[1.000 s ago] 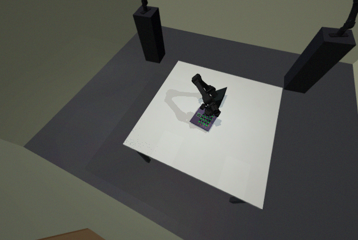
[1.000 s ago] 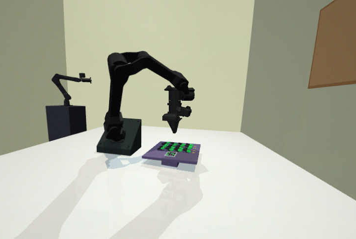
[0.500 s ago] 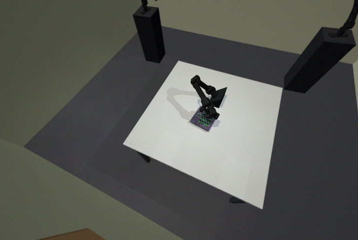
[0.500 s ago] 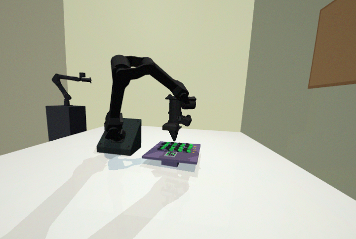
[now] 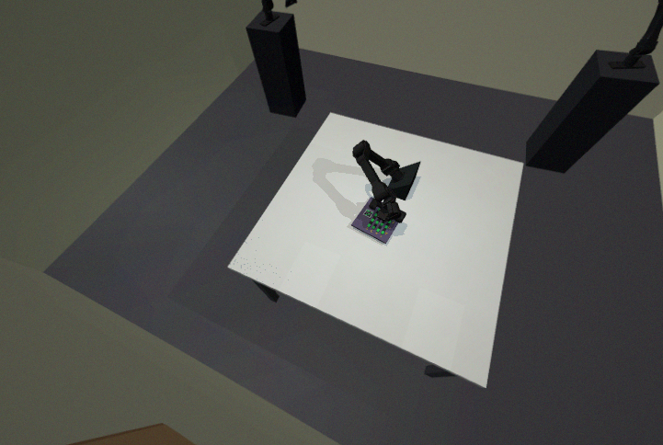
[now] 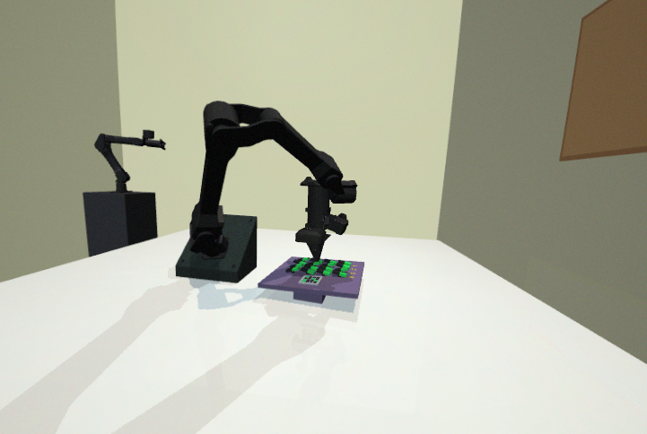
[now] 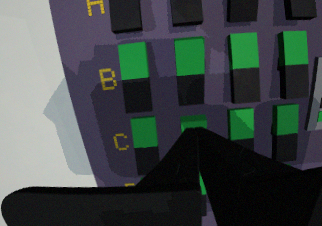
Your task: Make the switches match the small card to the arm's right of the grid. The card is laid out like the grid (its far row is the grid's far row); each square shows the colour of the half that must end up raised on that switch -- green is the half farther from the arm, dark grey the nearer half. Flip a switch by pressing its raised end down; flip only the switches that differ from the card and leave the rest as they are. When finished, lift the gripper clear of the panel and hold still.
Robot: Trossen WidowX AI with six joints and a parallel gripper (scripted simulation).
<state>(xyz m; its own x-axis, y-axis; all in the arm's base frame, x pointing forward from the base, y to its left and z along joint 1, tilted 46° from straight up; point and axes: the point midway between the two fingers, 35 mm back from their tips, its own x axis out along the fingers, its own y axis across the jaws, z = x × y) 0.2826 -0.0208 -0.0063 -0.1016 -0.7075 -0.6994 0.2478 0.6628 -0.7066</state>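
The purple panel [image 5: 360, 223] [image 6: 283, 283] [image 7: 72, 44] carries a grid of green and dark grey switches. My gripper [image 6: 316, 258] [image 7: 193, 135] is shut and empty, pointing down. Its tips are low over the grid; in the wrist view they overlap the second switch of row C [image 7: 193, 122], whose near half is hidden. I cannot tell whether they touch it. Row B's second switch [image 7: 190, 56] shows whole. Most of row D is hidden behind the fingers, and row A is cut off at the top. The small card [image 5: 368, 213] [image 6: 310, 280] shows only its edge in the wrist view.
The arm's dark wedge-shaped base [image 5: 406, 180] [image 6: 241, 250] stands on the white table [image 5: 447, 235] [image 6: 436, 332] close to the panel. Dark pedestals with other arms stand beyond the table. The arm's shadow falls on the table and across part of the panel.
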